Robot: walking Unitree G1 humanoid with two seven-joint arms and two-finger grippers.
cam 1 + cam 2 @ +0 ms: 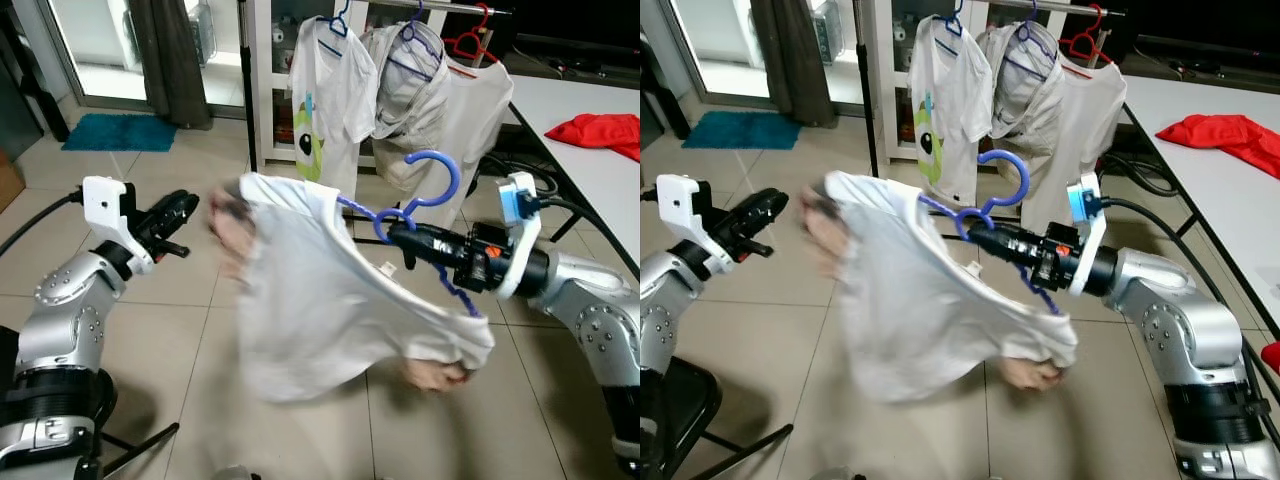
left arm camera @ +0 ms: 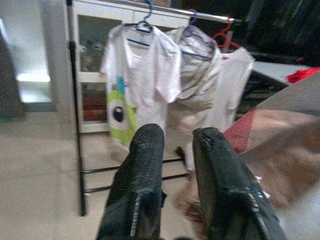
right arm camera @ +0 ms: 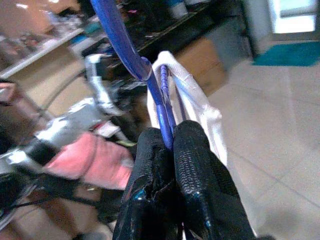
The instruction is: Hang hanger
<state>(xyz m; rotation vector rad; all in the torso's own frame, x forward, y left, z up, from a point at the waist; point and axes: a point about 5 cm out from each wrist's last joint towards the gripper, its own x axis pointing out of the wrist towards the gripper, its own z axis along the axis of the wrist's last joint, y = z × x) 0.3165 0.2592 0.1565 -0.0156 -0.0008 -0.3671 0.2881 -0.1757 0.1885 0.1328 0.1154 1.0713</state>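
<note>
Before the robot, over a tiled floor, the right gripper is clamped on a blue hanger just below its hook, which curls upward. A white shirt is draped on the hanger and hangs out to the robot's left, blurred. In the right wrist view the fingers press together on the blue shaft, with white cloth bunched just behind it.

The shirt has brownish-pink patterned sleeves: one at its upper left edge, the other at its lower right corner. Both are blurred.

The left gripper is raised at the robot's left, apart from the shirt and holding nothing. Its two fingers stand slightly apart in the left wrist view.

Behind, a rack carries three more garments on hangers: a white tee with a green one-eyed cartoon print, a pale hooded top and another white shirt under a red hanger. No writing or brand can be read anywhere. A white table at the right bears a red cloth. A teal mat lies by the doorway.
</note>
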